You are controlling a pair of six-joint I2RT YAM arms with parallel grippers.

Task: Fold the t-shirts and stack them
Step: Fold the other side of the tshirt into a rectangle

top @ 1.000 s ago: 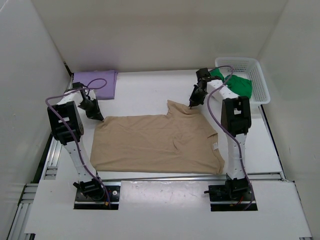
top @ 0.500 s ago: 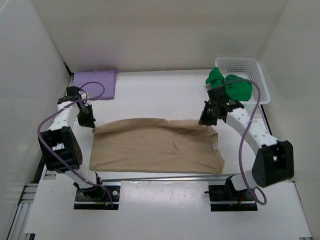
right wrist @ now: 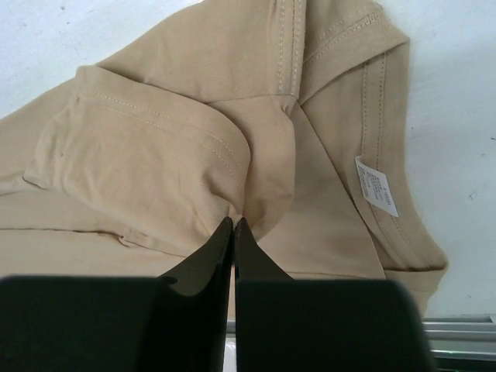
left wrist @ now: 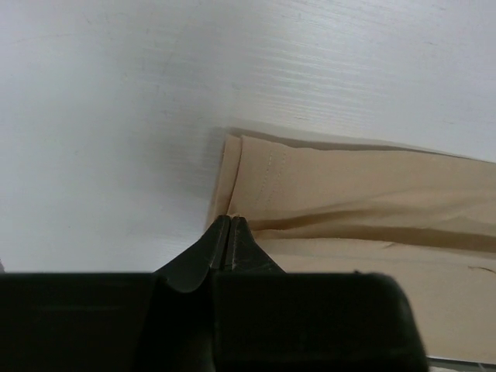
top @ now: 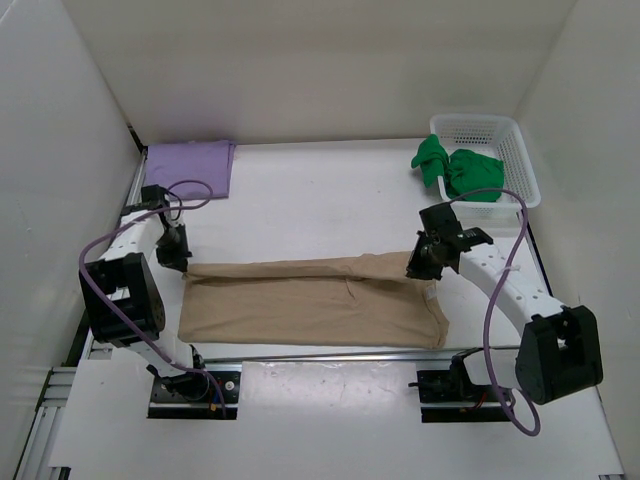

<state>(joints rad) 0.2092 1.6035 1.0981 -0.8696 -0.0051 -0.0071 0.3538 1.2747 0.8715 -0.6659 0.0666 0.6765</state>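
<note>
Tan t-shirt (top: pixel 310 300) lies lower centre of the top view, its far edge lifted and doubled partway over itself. Left gripper (top: pixel 178 262), frame left, is pinched tight on the hem corner; right gripper (top: pixel 415 270), centre right, is pinched on the sleeve fold. Lavender t-shirt (top: pixel 190 165) sits upper left and green t-shirt (top: pixel 460 170) in the basket (top: pixel 522 165) upper right. To fold well: move both grippers toward the frame bottom at equal pace & height, keep cloth taut btwn them, align edges before release.

White tabletop (top: pixel 300 195), plain white walls (top: pixel 300 60) on three sides, aluminium rail (top: pixel 330 352) along near edge, even light.
</note>
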